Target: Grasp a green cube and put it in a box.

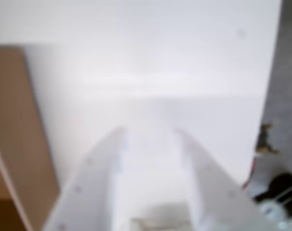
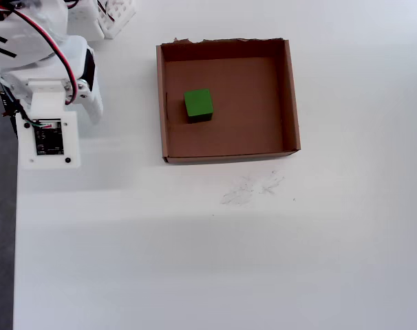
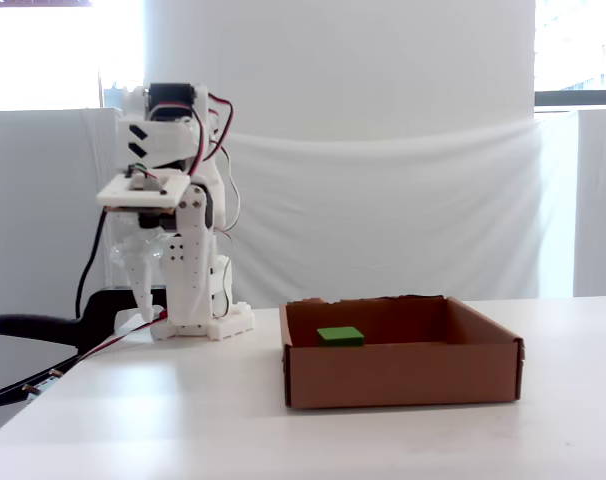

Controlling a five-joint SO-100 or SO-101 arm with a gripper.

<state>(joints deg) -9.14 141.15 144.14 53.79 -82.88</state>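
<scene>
The green cube [image 2: 198, 105] is sitting flat on the floor of the box [image 2: 292, 96], left of centre in the overhead view and clear of every wall, so the placing is looking done. The arm [image 3: 168, 215] is standing folded up over its base at the far left of the bench [image 2: 215, 254], well apart from the box. In the wrist view the claw [image 1: 148, 132] is pointing at bare white bench, its two fingers [image 1: 100, 163] standing narrowly apart and holding nothing, with one box wall showing at the left edge. Judging from this, the arm is still moving, and no further move on the cube seems called for
</scene>
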